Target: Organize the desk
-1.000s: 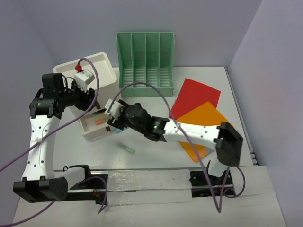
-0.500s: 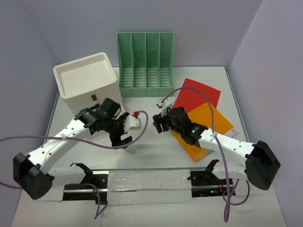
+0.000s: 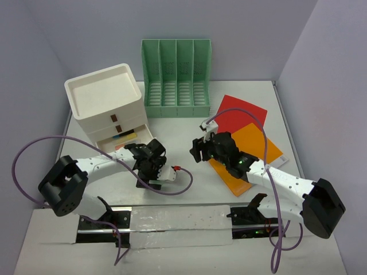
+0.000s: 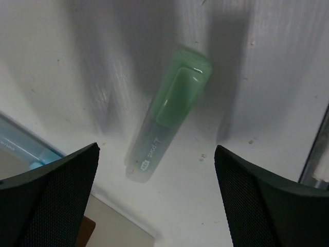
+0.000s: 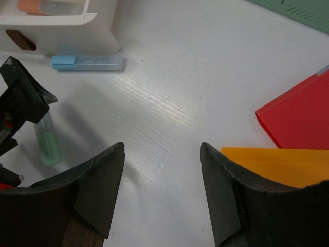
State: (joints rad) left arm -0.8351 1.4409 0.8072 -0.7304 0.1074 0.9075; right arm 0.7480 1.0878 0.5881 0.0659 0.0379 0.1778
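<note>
The left gripper (image 4: 157, 148) is coming down around the green highlighter (image 4: 167, 116), which is lying on the white desk (image 3: 178, 132). Its jaws are spread wide, so a pickup is probably starting. The right gripper (image 5: 162, 149), only part open, is drawing back.

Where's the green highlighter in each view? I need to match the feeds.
Top external: mostly hidden under the left tool.
Left wrist: green highlighter lies at centre frame, inside the open tool.
Right wrist: lower left, beside the left tool.
Shared landmark: white drawer box, just beyond it.
</note>
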